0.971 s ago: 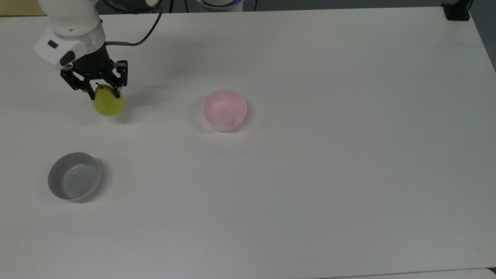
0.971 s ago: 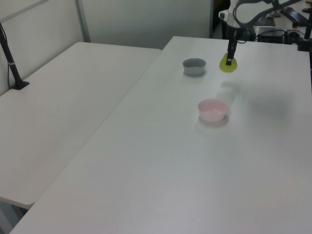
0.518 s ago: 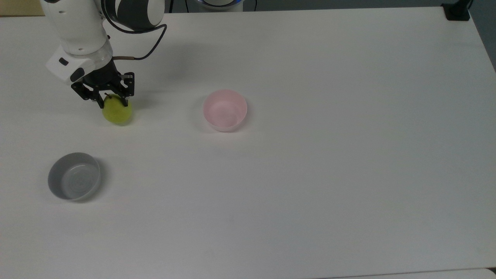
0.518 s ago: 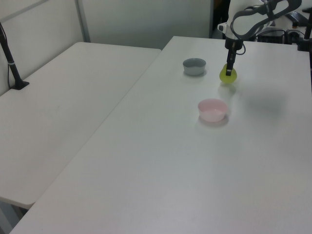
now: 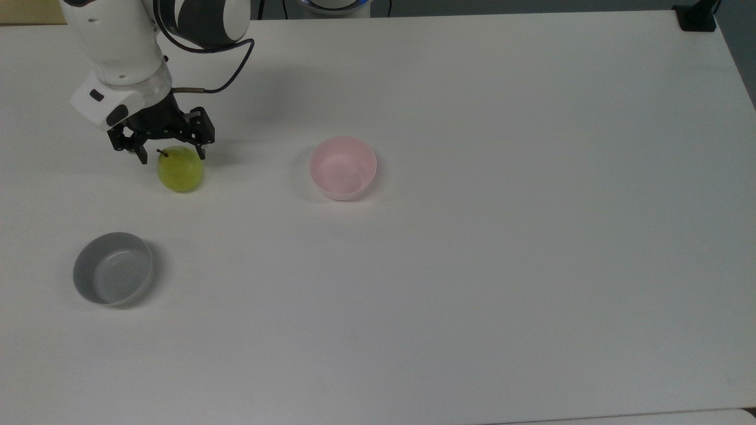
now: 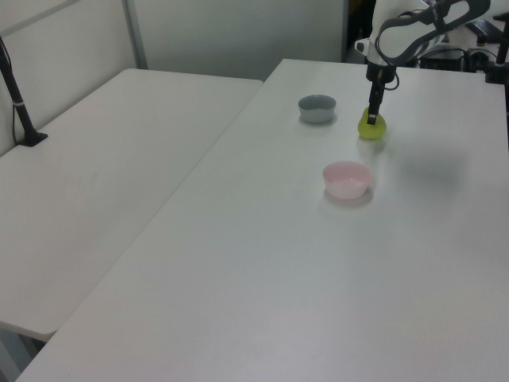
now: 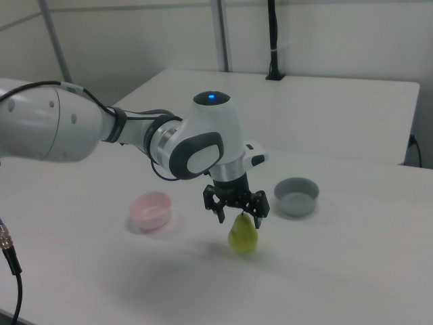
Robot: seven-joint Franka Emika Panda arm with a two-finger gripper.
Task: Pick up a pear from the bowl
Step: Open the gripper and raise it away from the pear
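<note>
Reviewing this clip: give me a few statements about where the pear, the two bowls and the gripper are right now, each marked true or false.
1. The pear lies inside the pink bowl. False: it stands on the table, well away from that bowl.
2. The gripper is open, its fingers on either side of the pear's top. True.
3. The grey bowl holds a second pear. False: it holds nothing.
4. The pink bowl holds nothing. True.
5. In the top view, the grey bowl sits to the right of the pink bowl. False: it sits at the top view's left, nearer the bottom edge.
</note>
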